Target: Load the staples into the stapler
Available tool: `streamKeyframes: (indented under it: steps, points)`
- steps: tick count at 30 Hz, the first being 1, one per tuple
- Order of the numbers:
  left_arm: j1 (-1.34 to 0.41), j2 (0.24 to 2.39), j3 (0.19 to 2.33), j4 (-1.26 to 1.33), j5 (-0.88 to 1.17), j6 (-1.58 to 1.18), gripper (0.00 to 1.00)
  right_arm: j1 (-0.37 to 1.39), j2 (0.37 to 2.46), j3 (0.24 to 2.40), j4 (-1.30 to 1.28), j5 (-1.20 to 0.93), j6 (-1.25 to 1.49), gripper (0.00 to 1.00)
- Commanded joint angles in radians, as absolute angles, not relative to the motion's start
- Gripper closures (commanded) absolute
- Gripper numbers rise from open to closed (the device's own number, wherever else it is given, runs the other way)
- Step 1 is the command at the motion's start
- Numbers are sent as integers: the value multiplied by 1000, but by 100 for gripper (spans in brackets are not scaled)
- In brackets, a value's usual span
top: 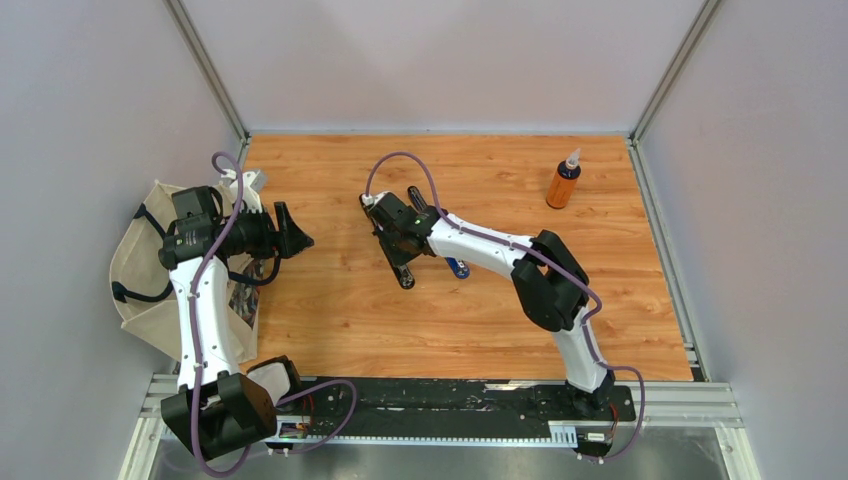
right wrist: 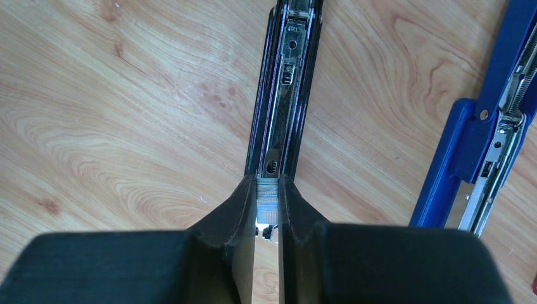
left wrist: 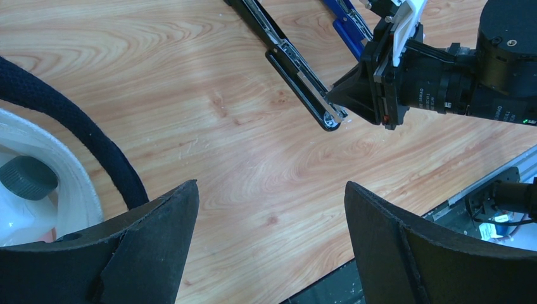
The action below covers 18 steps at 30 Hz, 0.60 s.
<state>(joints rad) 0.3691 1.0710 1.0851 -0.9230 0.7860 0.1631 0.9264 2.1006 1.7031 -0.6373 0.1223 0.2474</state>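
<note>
At mid-table, right gripper [right wrist: 266, 187] has its fingers nearly closed on the silvery staple strip [right wrist: 266, 204], pinched by its flat sides. It sits at the near end of the open magazine of the black stapler [right wrist: 282, 95]. Left gripper [left wrist: 271, 196] is spread wide, holding nothing. Strip judged very light, slick and brittle: the joined staples would likely snap if bent or twisted, so best held lightly on the side faces, level with the channel.

legible text: none. faint white print stood on the black motor housing [left wrist: 503, 95] of the right arm, too fine to read; the far-right orange bottle [top: 563, 184] carried no readable label.
</note>
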Motion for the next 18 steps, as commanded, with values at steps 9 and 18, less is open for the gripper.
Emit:
streamKeyframes:
  steps: [9, 18]
  points:
    - [382, 1051, 1086, -905, 811, 181, 7, 939, 2108, 1743, -600, 143, 264, 87]
    - [382, 1052, 1086, -905, 811, 184, 7, 939, 2112, 1741, -598, 163, 264, 86]
